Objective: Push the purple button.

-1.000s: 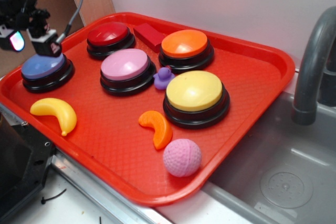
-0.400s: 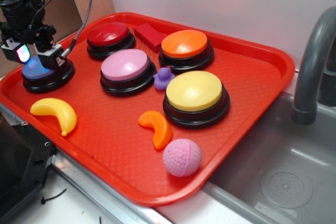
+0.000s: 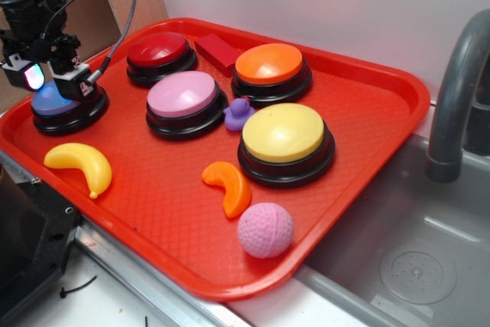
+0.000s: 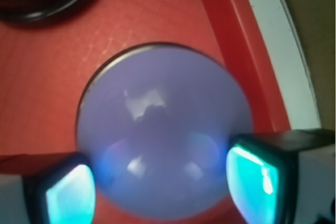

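Note:
The purple button (image 3: 47,102) is a periwinkle dome on a black base at the left end of the red tray (image 3: 360,74). My gripper (image 3: 55,82) is down on top of it, and its arm hides part of the cap. The wrist view is filled by the purple button (image 4: 163,129). My gripper (image 4: 163,190) is open, with its cyan-lit fingers (image 4: 71,195) spread over the near side of the dome. Nothing is clamped between them.
The tray also holds red (image 3: 158,51), pink-lilac (image 3: 182,94), orange (image 3: 269,63) and yellow (image 3: 283,132) buttons. A small purple duck (image 3: 239,114), a yellow banana (image 3: 80,163), an orange slice (image 3: 228,184), a pink ball (image 3: 266,229) and a red block (image 3: 218,51) lie among them. A sink and faucet (image 3: 455,89) are at the right.
The gripper moved down over the cap. In the last half second it has barely shifted.

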`<state>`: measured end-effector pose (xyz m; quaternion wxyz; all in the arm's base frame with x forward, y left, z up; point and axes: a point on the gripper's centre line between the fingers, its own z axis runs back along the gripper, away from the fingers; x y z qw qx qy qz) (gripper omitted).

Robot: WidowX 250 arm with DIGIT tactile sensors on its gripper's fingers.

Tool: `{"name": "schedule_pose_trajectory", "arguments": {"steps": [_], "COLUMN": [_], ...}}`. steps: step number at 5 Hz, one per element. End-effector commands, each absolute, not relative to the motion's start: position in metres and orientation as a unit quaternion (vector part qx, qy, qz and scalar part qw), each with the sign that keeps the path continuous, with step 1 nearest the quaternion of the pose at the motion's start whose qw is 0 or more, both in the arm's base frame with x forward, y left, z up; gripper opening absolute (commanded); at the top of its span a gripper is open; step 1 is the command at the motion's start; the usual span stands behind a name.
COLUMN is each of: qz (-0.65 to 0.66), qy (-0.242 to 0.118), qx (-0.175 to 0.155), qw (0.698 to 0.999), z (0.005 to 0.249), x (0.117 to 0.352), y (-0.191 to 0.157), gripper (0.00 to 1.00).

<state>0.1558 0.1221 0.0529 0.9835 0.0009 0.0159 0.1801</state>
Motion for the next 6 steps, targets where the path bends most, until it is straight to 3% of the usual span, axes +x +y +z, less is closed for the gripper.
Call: {"name": "schedule_pose_trajectory", "arguments": {"steps": [1,6], "qz": [0.174,0.156], "qy": [-0.024,-0.008], "qx": [0.018,0.019], "qw": [0.984,0.988], "z": [0.095,0.128], "x": [0.151,0.15], "y": [0.13,0.121], "gripper": [1.0,1.0]}}
